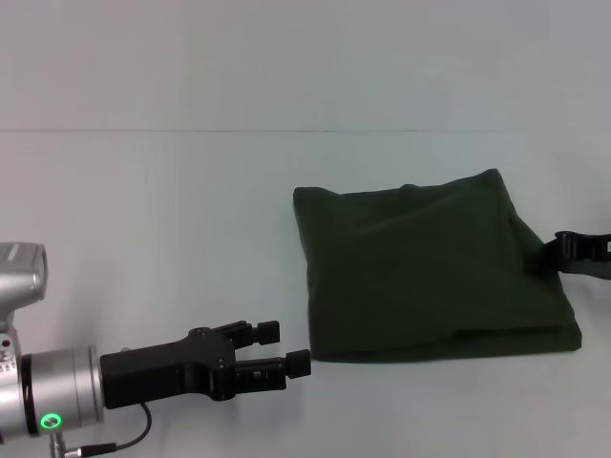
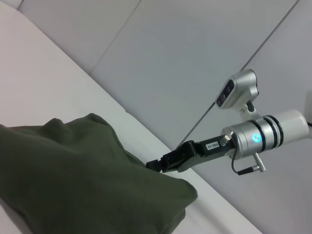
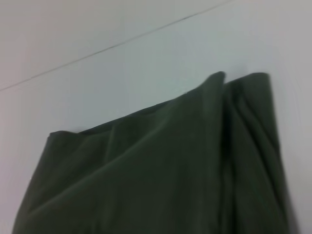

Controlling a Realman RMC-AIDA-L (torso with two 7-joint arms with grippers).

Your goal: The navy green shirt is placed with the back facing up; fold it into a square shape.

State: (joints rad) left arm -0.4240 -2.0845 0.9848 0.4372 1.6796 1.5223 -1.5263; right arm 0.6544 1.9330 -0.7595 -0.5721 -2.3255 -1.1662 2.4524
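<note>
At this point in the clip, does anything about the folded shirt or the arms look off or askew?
Nothing is damaged. The navy green shirt is folded into a rough square but lies skewed on the white table, with a lumpy far edge and layers showing along its near edge. The right gripper is at its right edge; the left gripper, open, sits clear of it.

Looks like a robot lab or test bench. Plain white table (image 1: 143,219) fills the view, with bare pale wall panels (image 2: 204,58) behind it, split by thin seams. No household or shop furnishings in sight. Only a folded shirt (image 1: 420,277) lies on the surface.
</note>
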